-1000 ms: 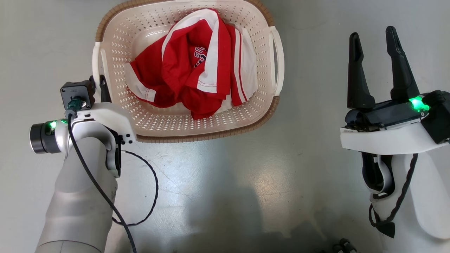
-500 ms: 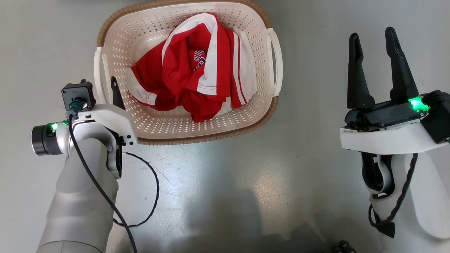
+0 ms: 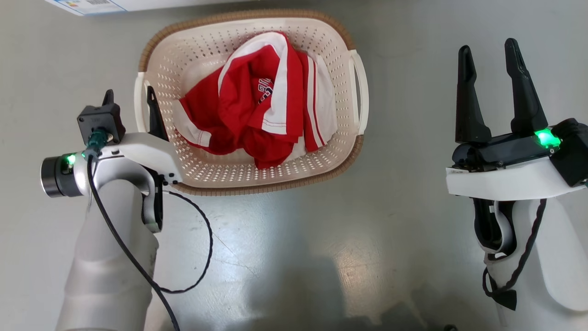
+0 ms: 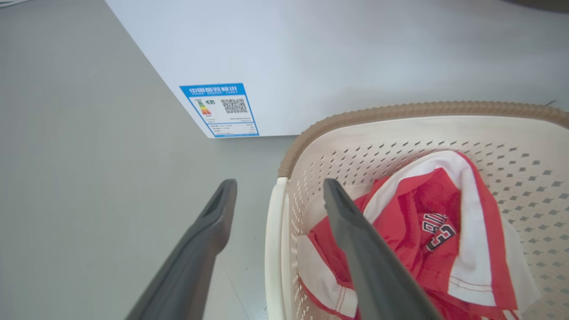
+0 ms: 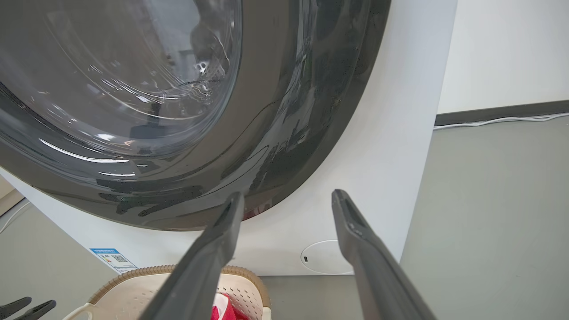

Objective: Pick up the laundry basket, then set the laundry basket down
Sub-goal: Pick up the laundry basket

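The laundry basket point(image 3: 209, 172), cream with a brown rim, sits on the grey floor with a red and white shirt point(image 3: 257, 110) inside. My left gripper point(image 3: 129, 90) is open astride the basket's left white handle point(image 3: 139, 99). In the left wrist view the left gripper point(image 4: 280, 182) has one finger outside the handle point(image 4: 272, 249) and one finger inside, over the shirt point(image 4: 426, 222). My right gripper point(image 3: 488, 46) stands open and empty, well right of the basket's right handle point(image 3: 363, 92). The right gripper point(image 5: 288, 194) points at the washer, with the basket point(image 5: 133, 289) low on the left.
A white washer point(image 4: 311, 53) with a blue label point(image 4: 220, 109) stands just behind the basket; its edge point(image 3: 87, 4) shows at the head view's top. Its dark round door point(image 5: 133, 89) looms before the right gripper. A black cable point(image 3: 202, 248) loops from the left arm.
The left gripper's fingers have spread apart and now stand on either side of the basket's left handle. The head view has shifted, bringing the washer's edge in. The right gripper has barely moved.
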You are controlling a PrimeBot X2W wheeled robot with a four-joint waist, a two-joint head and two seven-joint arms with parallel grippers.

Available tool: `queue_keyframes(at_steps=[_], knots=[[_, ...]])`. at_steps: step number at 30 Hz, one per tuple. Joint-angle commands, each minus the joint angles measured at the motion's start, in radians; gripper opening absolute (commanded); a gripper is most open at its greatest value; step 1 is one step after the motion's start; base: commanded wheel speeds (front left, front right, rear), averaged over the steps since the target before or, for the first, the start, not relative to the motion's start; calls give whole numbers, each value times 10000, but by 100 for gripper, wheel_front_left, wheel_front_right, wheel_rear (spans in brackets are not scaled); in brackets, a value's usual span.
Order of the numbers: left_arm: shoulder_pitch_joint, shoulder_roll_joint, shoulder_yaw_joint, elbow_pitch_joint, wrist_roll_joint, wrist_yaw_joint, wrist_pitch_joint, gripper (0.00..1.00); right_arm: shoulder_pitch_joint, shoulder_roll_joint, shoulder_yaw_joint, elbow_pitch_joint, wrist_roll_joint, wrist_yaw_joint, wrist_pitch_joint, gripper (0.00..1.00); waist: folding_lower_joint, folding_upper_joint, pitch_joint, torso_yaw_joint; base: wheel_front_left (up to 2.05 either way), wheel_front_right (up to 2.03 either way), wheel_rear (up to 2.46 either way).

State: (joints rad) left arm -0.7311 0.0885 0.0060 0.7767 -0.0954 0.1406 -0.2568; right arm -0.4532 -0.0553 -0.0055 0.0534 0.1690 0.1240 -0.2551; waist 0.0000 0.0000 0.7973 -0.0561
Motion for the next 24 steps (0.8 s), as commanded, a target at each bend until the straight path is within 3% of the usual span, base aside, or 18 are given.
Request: queue_keyframes(at_steps=[1, 14, 24], knots=[[573, 167, 247, -467, 159, -31, -49, 100, 209, 51, 127, -118, 56, 67, -67, 100, 0, 0, -159, 41, 0, 0, 0], [2533, -273, 171, -3552, 223, -315, -49, 100, 617, 51, 21, 323, -77, 67, -67, 100, 0, 0, -1834, 201, 0, 0, 0], [4308, -361, -119, -4740, 181, -239, -49, 100, 1622, 51, 119, 916, -197, 67, -67, 100, 0, 0, -3807, 304, 0, 0, 0]])
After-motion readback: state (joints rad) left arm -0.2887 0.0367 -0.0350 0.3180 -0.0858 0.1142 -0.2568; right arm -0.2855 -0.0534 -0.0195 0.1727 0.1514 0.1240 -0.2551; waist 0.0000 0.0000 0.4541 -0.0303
